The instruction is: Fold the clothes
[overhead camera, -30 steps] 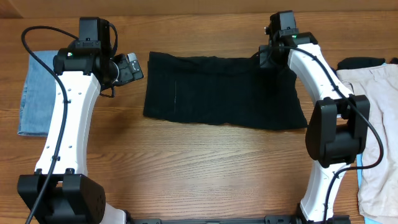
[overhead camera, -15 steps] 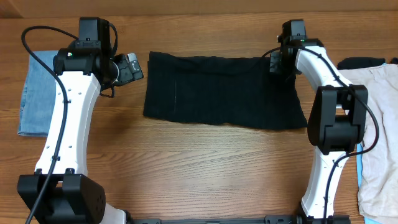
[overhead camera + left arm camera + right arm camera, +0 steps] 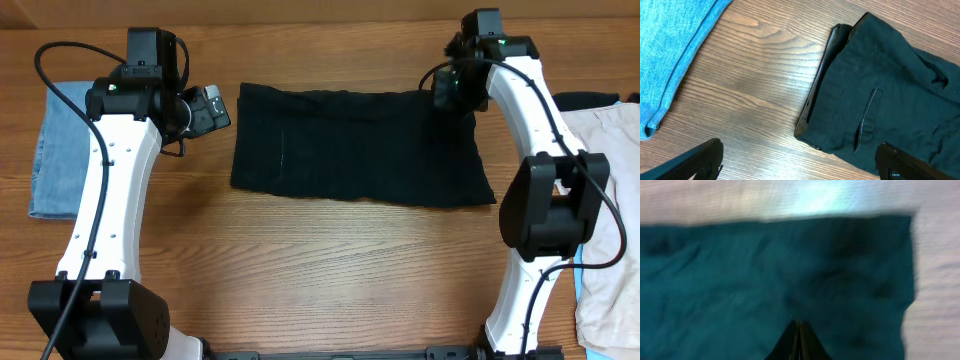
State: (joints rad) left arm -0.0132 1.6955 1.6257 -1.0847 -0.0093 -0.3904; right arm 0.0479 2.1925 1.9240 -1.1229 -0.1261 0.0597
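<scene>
The clothes lie on the wooden table. A large black garment (image 3: 360, 145) is spread flat in the middle; its left end with a pocket seam shows in the left wrist view (image 3: 880, 90). A light-blue denim piece (image 3: 60, 150) lies at the far left (image 3: 670, 55), and a beige piece (image 3: 612, 170) at the far right. My left gripper (image 3: 212, 108) hovers open just left of the black garment (image 3: 797, 160), holding nothing. My right gripper (image 3: 441, 95) is shut over the garment's far right corner. Its fingertips (image 3: 799, 323) meet above the dark cloth, with nothing visibly pinched.
A small dark item (image 3: 580, 100) lies behind the beige piece. A light-blue edge (image 3: 585, 262) peeks out beside the right arm's base. Bare wood (image 3: 330, 260) runs in front of the black garment. The right wrist view is blurred.
The right arm has turned a little, its gripper staying shut over the garment's far right corner. The left arm and the clothes have not moved.
</scene>
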